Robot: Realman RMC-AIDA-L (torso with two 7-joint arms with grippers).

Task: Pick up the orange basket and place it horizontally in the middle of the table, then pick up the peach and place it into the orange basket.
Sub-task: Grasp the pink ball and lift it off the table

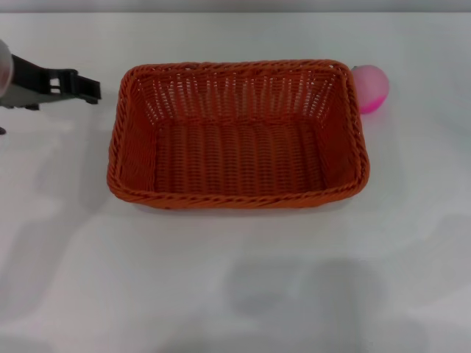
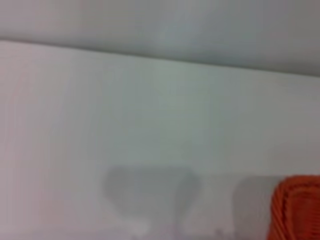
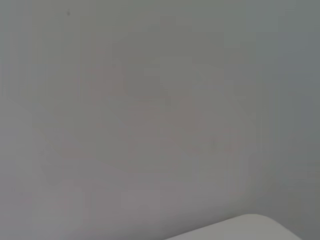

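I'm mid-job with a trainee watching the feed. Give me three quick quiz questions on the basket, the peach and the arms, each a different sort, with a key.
1. True or false: the peach lies inside the orange basket.
2. Multiple choice: where is the left pincer in the head view?
A. over the basket
B. left of the basket, apart from it, above the table
C. gripping the peach
3. Fill in: the peach sits outside the basket, against its far ____ corner.

Key:
1. False; the basket holds nothing, and the peach rests on the table.
2. B; the right pincer shows in no view.
3. right
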